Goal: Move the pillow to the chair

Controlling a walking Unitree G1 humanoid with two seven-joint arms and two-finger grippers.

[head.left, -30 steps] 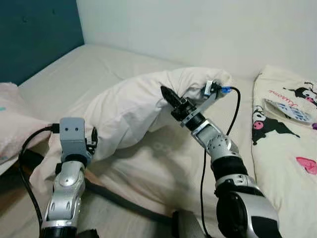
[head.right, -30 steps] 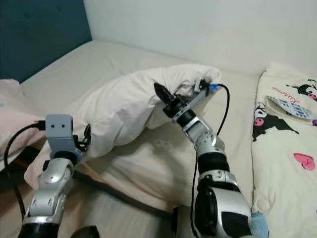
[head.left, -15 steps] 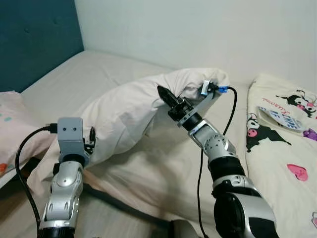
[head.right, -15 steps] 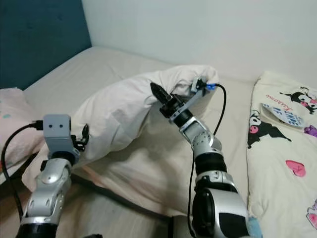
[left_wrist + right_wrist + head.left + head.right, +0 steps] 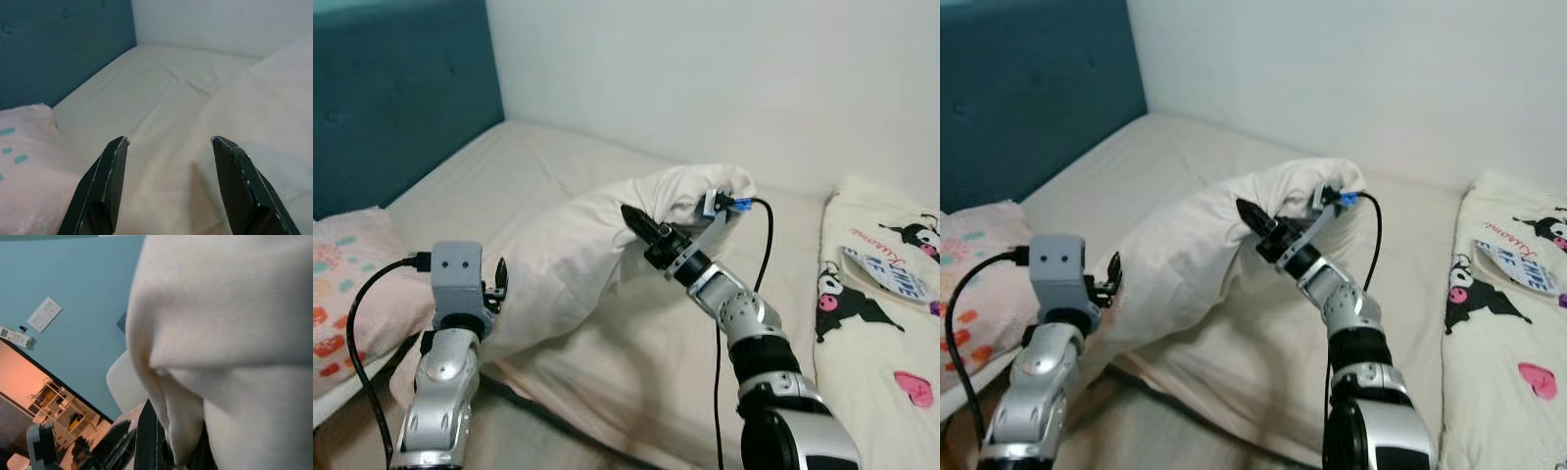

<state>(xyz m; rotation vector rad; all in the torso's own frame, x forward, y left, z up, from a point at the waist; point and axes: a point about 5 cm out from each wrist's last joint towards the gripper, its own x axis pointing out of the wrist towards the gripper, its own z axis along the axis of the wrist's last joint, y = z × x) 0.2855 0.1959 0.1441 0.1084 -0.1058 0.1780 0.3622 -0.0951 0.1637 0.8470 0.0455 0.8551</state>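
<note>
The right hand [image 5: 637,222] was pinched shut on a fold of the white pillow [image 5: 578,245], holding it raised above the bed [image 5: 509,176]. The left hand [image 5: 168,147], fingers spread wide, sat by the pillow's near left end, gripping nothing. A patterned pink pillow [image 5: 347,284] lay left, a cartoon-print blanket [image 5: 886,294] right.

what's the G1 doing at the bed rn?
It's lifting the white pillow off the bed. The right pincer is shut on a fold of the fabric, holding that end up. The left pincer is open beside the pillow's lower end, gripping nothing.
</note>
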